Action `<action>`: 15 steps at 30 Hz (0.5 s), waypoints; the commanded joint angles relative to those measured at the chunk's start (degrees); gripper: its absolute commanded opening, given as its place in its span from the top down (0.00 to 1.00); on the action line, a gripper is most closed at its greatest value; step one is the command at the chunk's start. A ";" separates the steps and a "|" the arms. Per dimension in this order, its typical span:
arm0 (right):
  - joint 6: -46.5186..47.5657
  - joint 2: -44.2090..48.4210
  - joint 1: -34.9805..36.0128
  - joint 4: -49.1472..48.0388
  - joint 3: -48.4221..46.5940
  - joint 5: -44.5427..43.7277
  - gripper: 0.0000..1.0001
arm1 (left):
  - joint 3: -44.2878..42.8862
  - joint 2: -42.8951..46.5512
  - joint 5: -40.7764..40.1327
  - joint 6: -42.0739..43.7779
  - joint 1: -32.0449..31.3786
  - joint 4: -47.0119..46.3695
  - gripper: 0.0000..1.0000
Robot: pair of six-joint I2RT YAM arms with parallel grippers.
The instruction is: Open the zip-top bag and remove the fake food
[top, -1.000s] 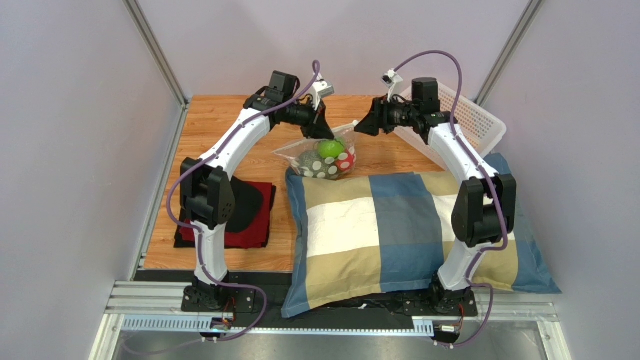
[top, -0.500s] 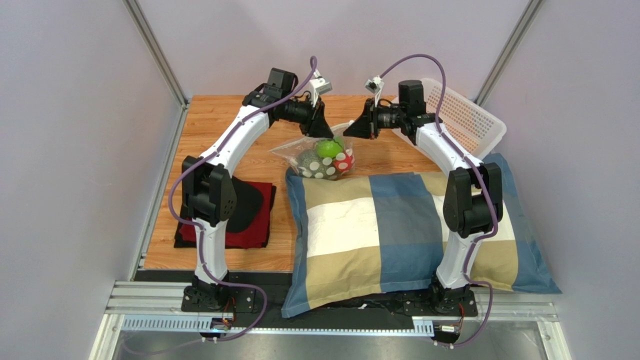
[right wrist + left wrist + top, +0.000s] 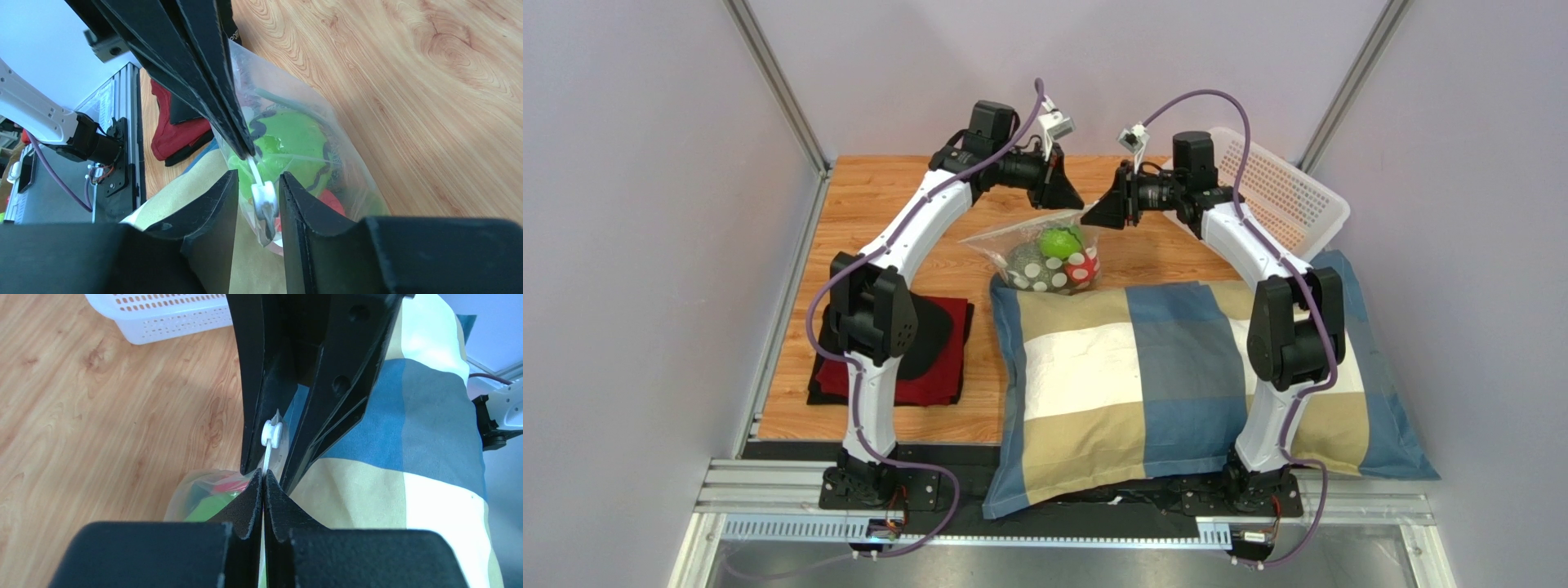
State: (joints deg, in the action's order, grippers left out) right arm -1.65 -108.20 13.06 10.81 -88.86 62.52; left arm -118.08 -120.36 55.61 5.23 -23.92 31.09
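Observation:
The zip-top bag (image 3: 1014, 245) lies on the wooden table at the far edge of the pillow, its top edge lifted. Inside it are a bright green ball (image 3: 1057, 243), a grey-green melon ball (image 3: 1027, 265) and a red white-dotted piece (image 3: 1082, 265). My left gripper (image 3: 1069, 203) is shut on the bag's top edge (image 3: 263, 474). My right gripper (image 3: 1091, 216) faces it. Its jaws stand narrowly apart on either side of the white zipper slider (image 3: 264, 196), which also shows in the left wrist view (image 3: 271, 433). The green ball (image 3: 288, 147) and a red piece (image 3: 331, 202) show through the plastic.
A checked pillow (image 3: 1161, 368) covers the near right of the table. A white perforated basket (image 3: 1290, 196) stands at the back right and shows in the left wrist view (image 3: 159, 318). A red and black cloth (image 3: 903, 349) lies at the left.
My right gripper has moved left to the bag's slider. My left gripper has shifted right with the bag's top edge, which now stands lifted between the two grippers.

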 commanded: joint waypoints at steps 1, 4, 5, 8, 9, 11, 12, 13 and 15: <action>1.21 4.14 0.12 0.00 0.97 0.14 0.65 | 2.66 1.70 0.90 1.71 0.02 -2.33 1.00; 1.21 4.14 0.12 -0.08 1.49 -0.03 0.65 | 4.00 3.55 0.90 2.06 0.02 -3.23 1.00; 1.30 4.23 0.12 -0.26 1.84 0.06 0.80 | 3.91 3.72 1.07 2.23 0.02 -2.97 1.00; 0.77 4.14 0.12 0.43 2.11 -0.91 0.84 | 3.47 3.55 0.55 2.85 0.02 -1.65 1.00; 0.68 4.40 -0.14 0.35 2.63 -1.00 0.78 | 3.56 3.64 0.37 3.37 0.02 -1.39 1.00; 0.16 5.02 -0.23 -0.17 3.78 -1.17 0.58 | 3.65 3.72 0.72 3.47 0.02 -1.03 1.00; 0.07 5.28 -0.23 -0.43 5.00 -1.09 0.54 | 4.00 3.81 0.64 3.38 0.02 -1.29 1.00; -0.11 5.98 -0.23 -0.70 5.53 -0.65 0.54 | 4.61 3.99 0.46 3.20 0.02 -2.08 1.00; -0.28 6.60 -0.23 -1.31 7.20 -0.82 0.53 | 5.05 4.60 0.20 3.38 0.10 -2.35 1.00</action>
State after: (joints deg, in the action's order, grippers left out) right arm -1.91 -105.60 12.93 10.85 -84.05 61.52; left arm -114.02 -119.79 55.53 6.33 -24.01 30.13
